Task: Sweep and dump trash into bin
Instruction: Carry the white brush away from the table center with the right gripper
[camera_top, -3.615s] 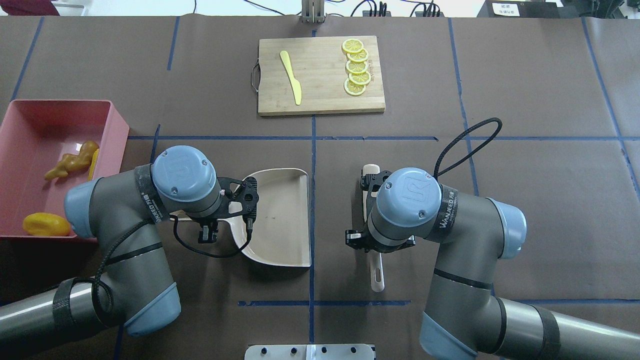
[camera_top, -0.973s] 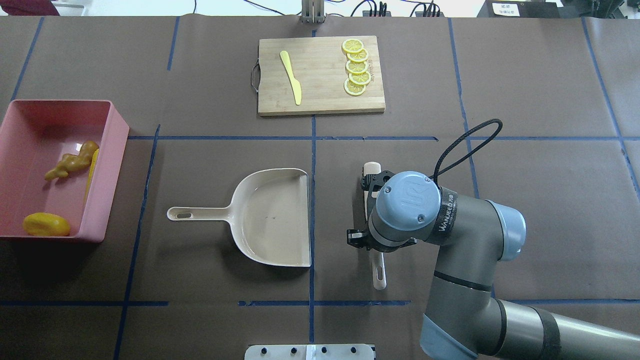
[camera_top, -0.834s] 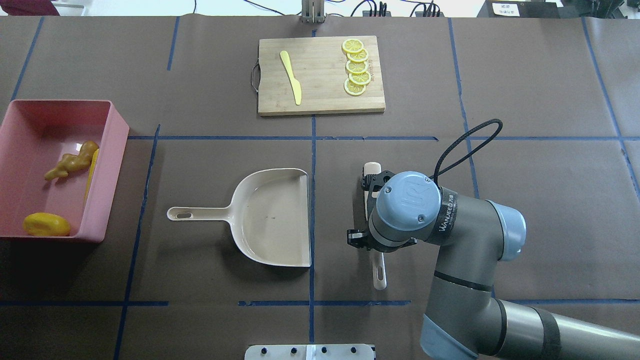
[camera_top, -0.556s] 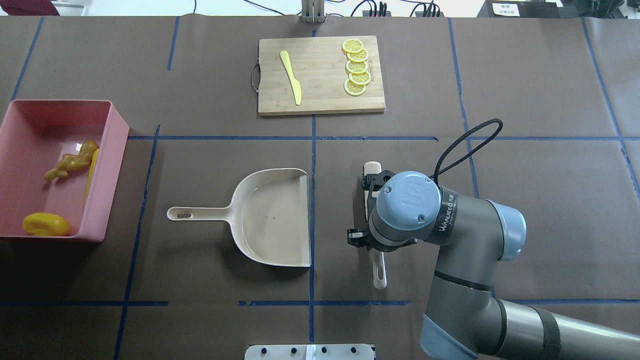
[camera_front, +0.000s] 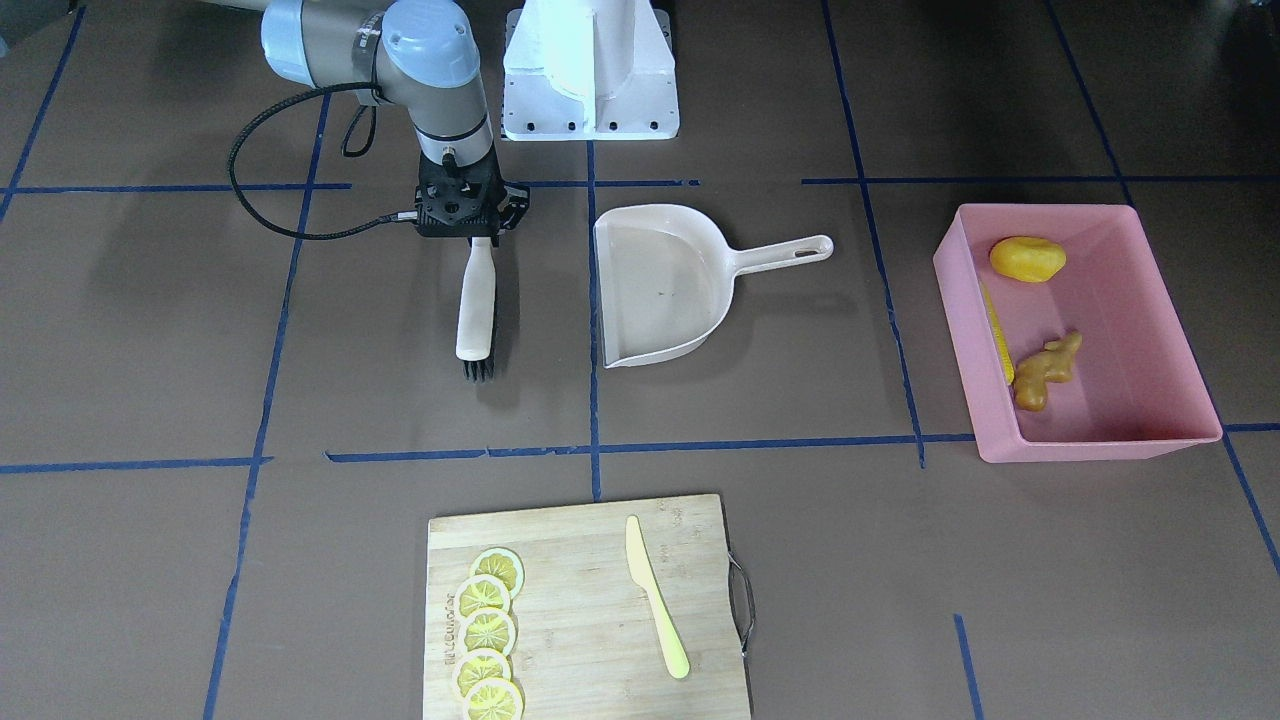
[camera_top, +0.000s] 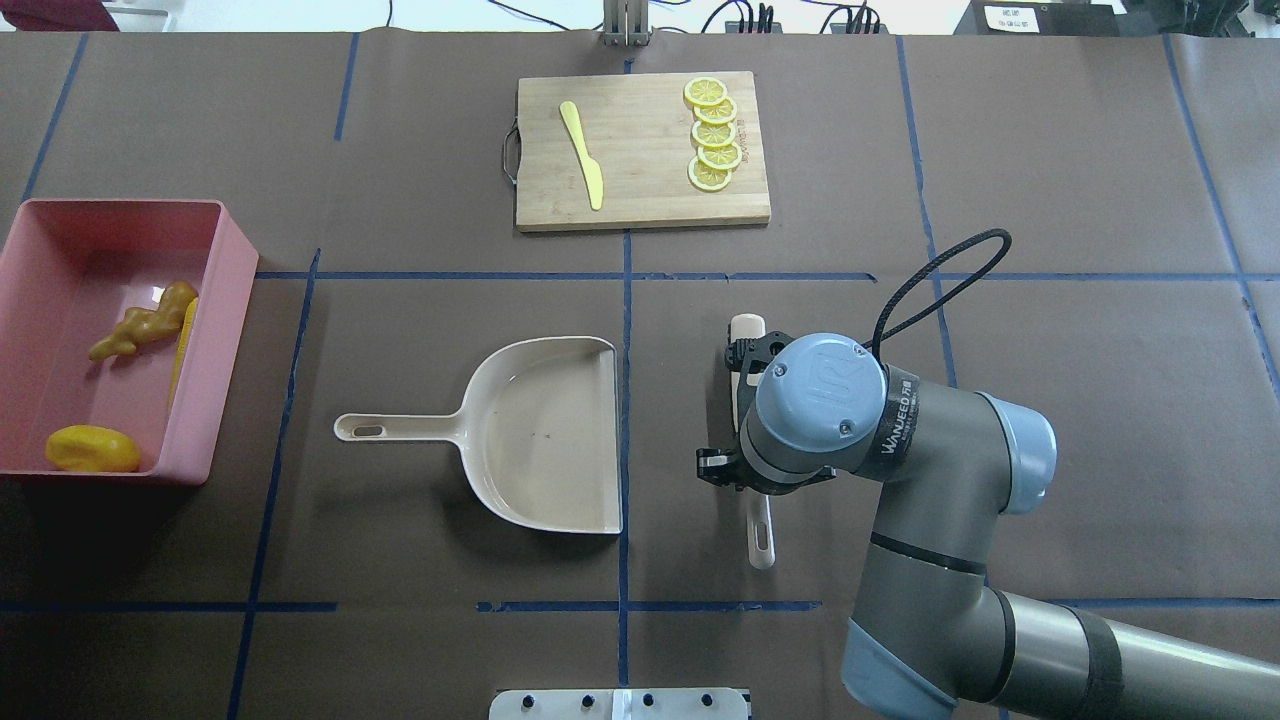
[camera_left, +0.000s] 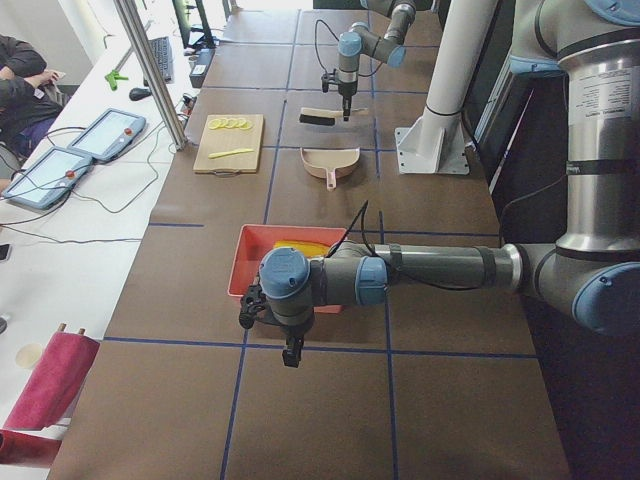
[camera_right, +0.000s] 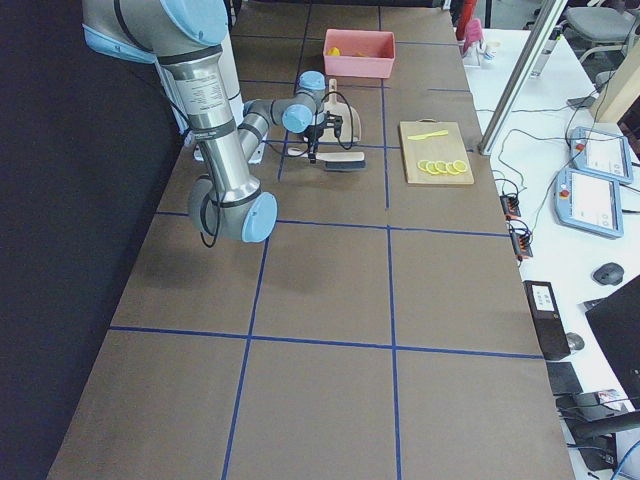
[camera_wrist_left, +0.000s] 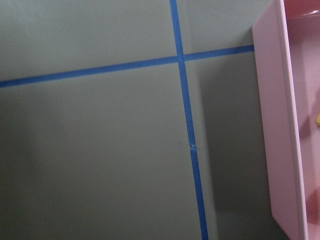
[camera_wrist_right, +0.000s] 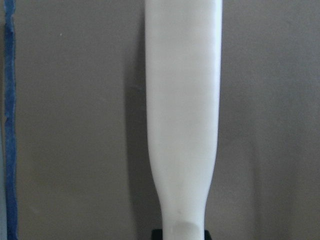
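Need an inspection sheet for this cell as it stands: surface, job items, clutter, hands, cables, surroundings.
Surface: brown table, blue tape grid.
Job's things: brush; empty dustpan; corn cob, potato lump and ginger root all inside the pink bin.
Clutter: cutting board with knife and lemon slices.
Hands: right hand at the brush handle, grip unclear; left hand beside the bin, state unclear.
Cables: black cable loops off the right wrist.
Surroundings: seated person, tablets on the side bench.
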